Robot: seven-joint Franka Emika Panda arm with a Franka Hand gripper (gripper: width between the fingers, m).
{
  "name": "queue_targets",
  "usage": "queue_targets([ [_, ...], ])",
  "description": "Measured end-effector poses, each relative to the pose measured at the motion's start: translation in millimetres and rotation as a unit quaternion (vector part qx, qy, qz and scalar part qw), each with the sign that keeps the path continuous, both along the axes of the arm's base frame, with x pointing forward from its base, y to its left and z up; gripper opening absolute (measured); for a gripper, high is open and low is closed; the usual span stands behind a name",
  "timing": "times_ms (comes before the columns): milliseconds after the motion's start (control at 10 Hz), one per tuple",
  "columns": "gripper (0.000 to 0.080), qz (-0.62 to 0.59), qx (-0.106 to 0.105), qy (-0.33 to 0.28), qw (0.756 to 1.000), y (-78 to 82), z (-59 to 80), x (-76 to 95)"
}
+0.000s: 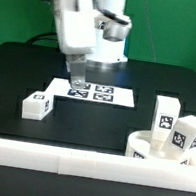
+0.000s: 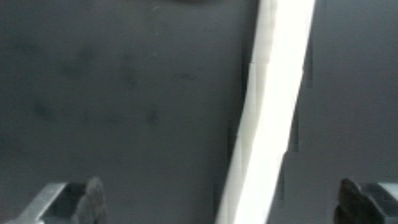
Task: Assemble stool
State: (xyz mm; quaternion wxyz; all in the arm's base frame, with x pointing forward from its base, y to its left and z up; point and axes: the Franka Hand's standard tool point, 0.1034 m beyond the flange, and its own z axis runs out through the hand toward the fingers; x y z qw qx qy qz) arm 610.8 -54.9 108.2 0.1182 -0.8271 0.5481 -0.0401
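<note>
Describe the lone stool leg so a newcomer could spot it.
Start at the marker board in the middle of the black table. Toward the exterior view's left of it lies one leg, on its side and alone; the other two legs stand by the seat.

The surface [image 1: 92,126] is standing open through its middle. One leg [image 1: 35,104] is lying by the exterior view's left edge. Two upright legs [image 1: 166,120] and the seat [image 1: 141,148] are crowding the near corner on that view's right. A rail [image 1: 57,161] is fencing the near edge.

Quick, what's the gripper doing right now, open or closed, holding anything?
Gripper: open, jaws wide apart, holding nothing.
</note>
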Motion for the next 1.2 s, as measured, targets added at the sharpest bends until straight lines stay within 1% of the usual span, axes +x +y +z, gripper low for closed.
queue_targets([
  [200,0.0649,0.074,-0.016,-0.011,0.997,-1.9,-1.2,-0.4],
  [500,0.0649,0.223,-0.048,-0.031,0.973,-1.7,-1.0,-0.2],
  [600,0.0649,0.320,-0.082,-0.025,0.943,-0.8,2.1,3.9],
  [700,0.0649,0.387,-0.104,-0.027,0.916,-0.1,-0.3,3.8],
  [900,0.0649,0.495,-0.154,-0.032,0.854,2.0,-17.5,-4.8],
  [1000,0.0649,0.526,-0.159,-0.034,0.835,-8.0,-20.3,-9.2],
  [1200,0.0649,0.526,-0.160,-0.034,0.835,-6.4,-19.5,-7.6],
])
